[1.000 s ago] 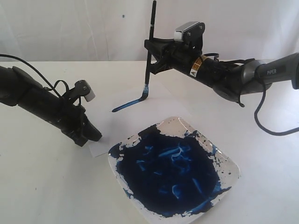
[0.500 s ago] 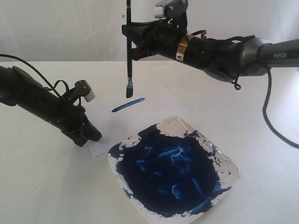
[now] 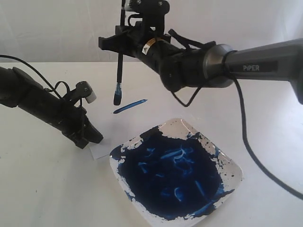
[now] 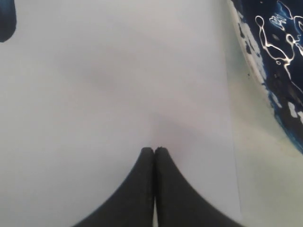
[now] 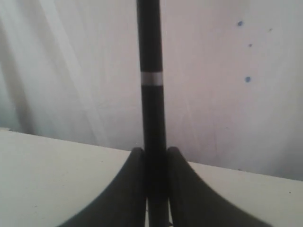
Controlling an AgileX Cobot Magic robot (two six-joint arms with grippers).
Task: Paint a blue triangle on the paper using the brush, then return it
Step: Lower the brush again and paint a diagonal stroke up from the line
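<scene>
- The brush [image 3: 120, 66] hung upright in the R pincer [image 3: 121, 45], clamped on its handle.
- Its blue tip sat over the paper [image 3: 118, 127], apparently clear of it.
- Of the blue triangle [image 3: 130, 106] I saw one slanted stroke only, just beside the tip.
- L pincer [image 4: 155, 150]: jaws together, tips down on paper's edge.
- Paint-smeared plate [image 3: 236, 172] on counter [image 3: 42, 189], right beside paper.

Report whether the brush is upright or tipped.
Upright: the brush stands near-vertical with its bristles pointing down, clamped in the right gripper.
</scene>
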